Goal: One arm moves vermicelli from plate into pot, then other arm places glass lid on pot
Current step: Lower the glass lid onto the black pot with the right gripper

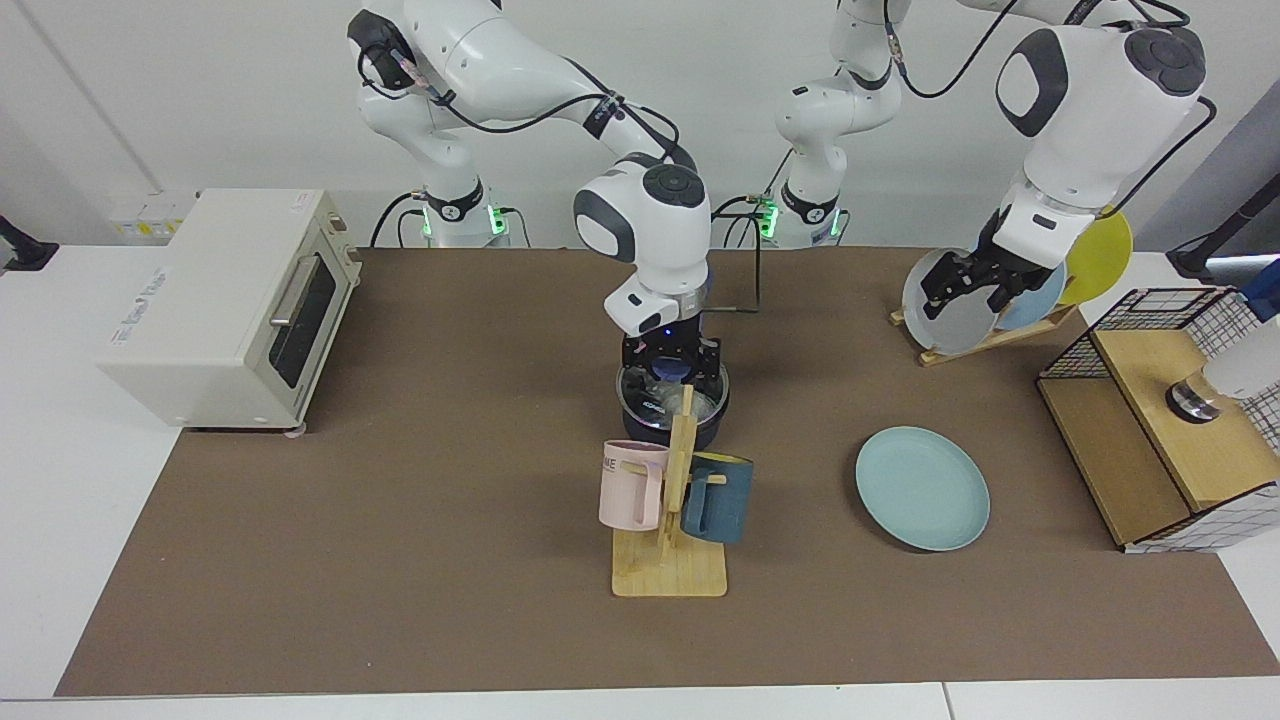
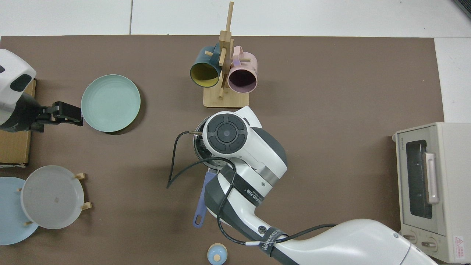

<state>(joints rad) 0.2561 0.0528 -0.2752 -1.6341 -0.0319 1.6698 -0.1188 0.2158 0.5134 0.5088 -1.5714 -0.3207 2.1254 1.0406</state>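
In the top view the right arm's wrist covers nearly all of the pot [image 2: 199, 147]; only a sliver of its rim and the far end of its handle show, and the glass lid and right gripper beneath cannot be seen there. In the facing view the wooden mug rack [image 1: 682, 470] hides the pot's [image 1: 705, 425] near wall, and the vermicelli inside cannot be made out through the glass lid [image 1: 668, 398]. The left gripper [image 1: 966, 284] stands before the grey plate [image 1: 945, 315]; its fingers are parted. The sky-blue plate [image 2: 11, 217] is cut by the top view's edge.
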